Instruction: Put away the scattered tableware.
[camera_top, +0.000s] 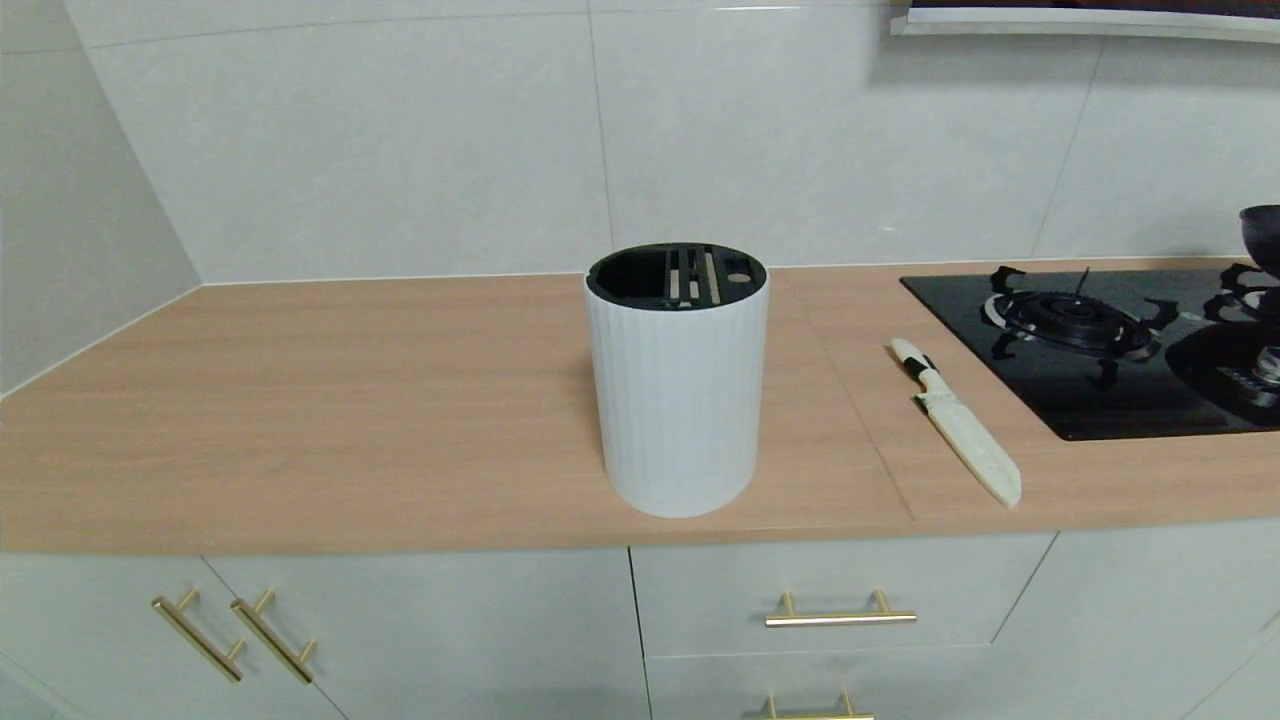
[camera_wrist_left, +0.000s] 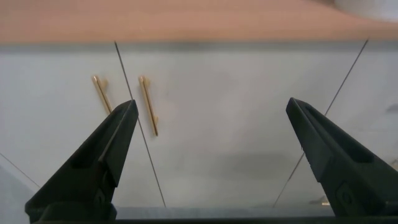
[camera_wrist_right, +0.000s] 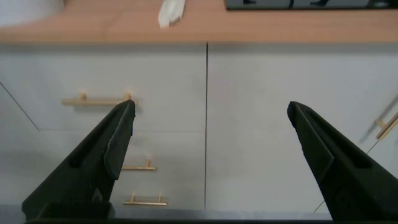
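Head view: a white ribbed knife holder (camera_top: 678, 400) stands upright mid-way along the wooden countertop (camera_top: 350, 420), its black slotted top facing up. A cream-bladed knife (camera_top: 955, 420) lies flat on the counter to the holder's right, apart from it, between the holder and the black gas hob (camera_top: 1090, 350), with its tip toward the counter's front edge. This high angle takes in the slots and the whole knife, which my wrist cameras cannot see from below.

Left wrist view: my left gripper (camera_wrist_left: 211, 155) hangs below counter height with its two dark fingers spread wide and nothing between them. It faces pale cabinet doors (camera_wrist_left: 236, 124) that carry a pair of gold handles (camera_wrist_left: 148, 106).

Right wrist view: my right gripper (camera_wrist_right: 211, 155) is likewise spread wide and empty, in front of drawer fronts (camera_wrist_right: 124, 137) with gold bar pulls (camera_wrist_right: 96, 99). Above the counter's edge this camera catches the knife's pale tip and a strip of the hob.
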